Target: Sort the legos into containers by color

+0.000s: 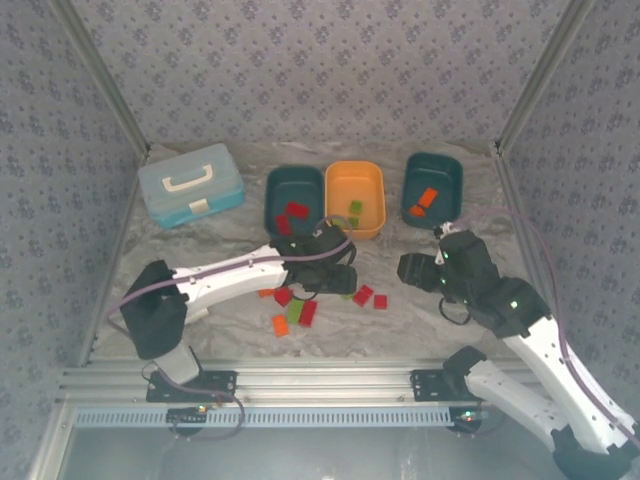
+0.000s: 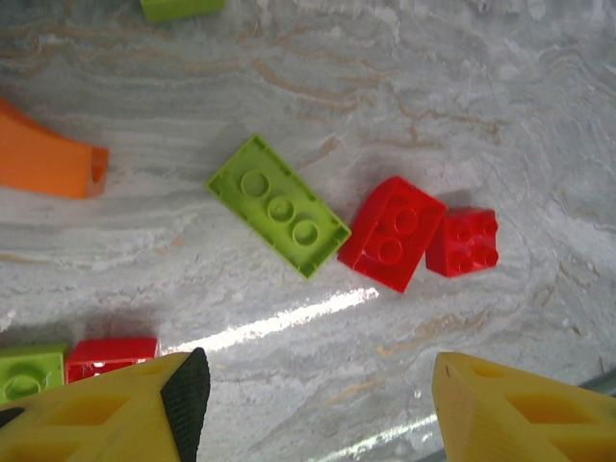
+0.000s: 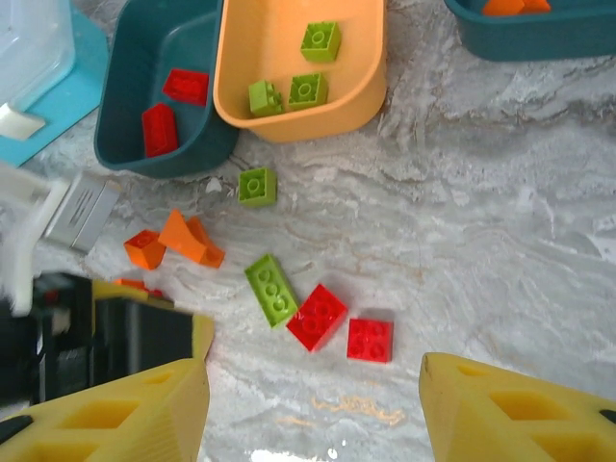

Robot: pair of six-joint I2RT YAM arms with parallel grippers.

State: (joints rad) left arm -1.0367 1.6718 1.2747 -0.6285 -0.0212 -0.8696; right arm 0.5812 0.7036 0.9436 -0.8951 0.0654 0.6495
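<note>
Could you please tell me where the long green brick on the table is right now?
In the left wrist view the long green brick lies flat on the table near mid-frame, with the larger red brick right beside its right end.

No readable text (or numbers)

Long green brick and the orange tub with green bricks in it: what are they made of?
The oblong lime-green brick looks like hard moulded plastic, smooth and slightly glossy: crisp edges, round studs, even colour. The shallow orange tub also looks like plastic, probably with a duller sheen: thin rounded walls in one piece, the same colour all over.
</note>
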